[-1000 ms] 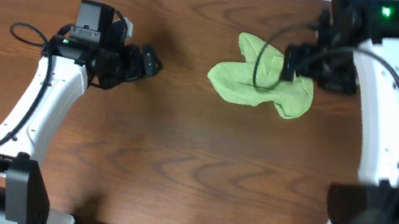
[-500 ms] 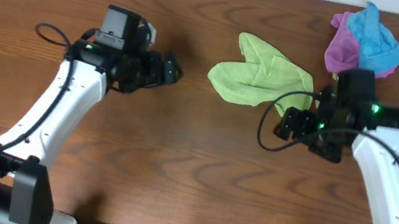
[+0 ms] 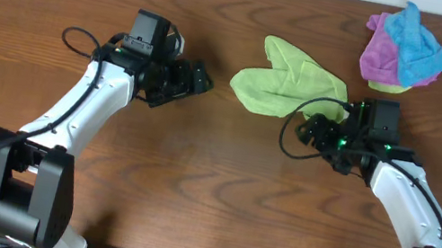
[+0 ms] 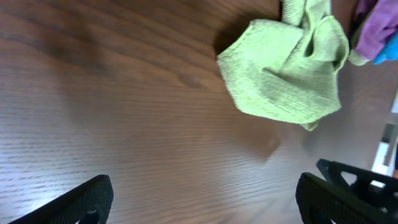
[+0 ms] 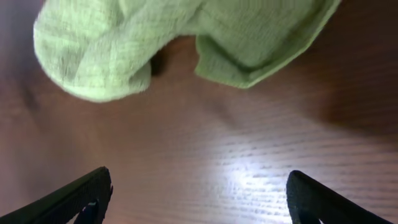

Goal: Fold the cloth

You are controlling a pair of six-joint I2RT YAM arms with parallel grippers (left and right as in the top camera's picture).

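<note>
The lime-green cloth (image 3: 284, 89) lies crumpled on the wooden table, right of centre at the back. It also shows in the left wrist view (image 4: 283, 68) and in the right wrist view (image 5: 180, 40). My left gripper (image 3: 199, 82) is open and empty, just left of the cloth, fingertips pointing at it; in its wrist view (image 4: 202, 199) bare wood lies between the jaws. My right gripper (image 3: 309, 130) is open and empty, just below the cloth's right lobe; in its wrist view (image 5: 199, 196) only wood lies between the jaws.
A purple cloth (image 3: 381, 54) and a bright blue cloth (image 3: 416, 44) lie bunched together at the back right corner, over a bit of another green cloth (image 3: 389, 85). A black cable loops from the right arm over the lime-green cloth's edge.
The right arm came down from the back right corner to just below the cloth, uncovering the purple and blue pile. The left gripper moved right toward the cloth.
</note>
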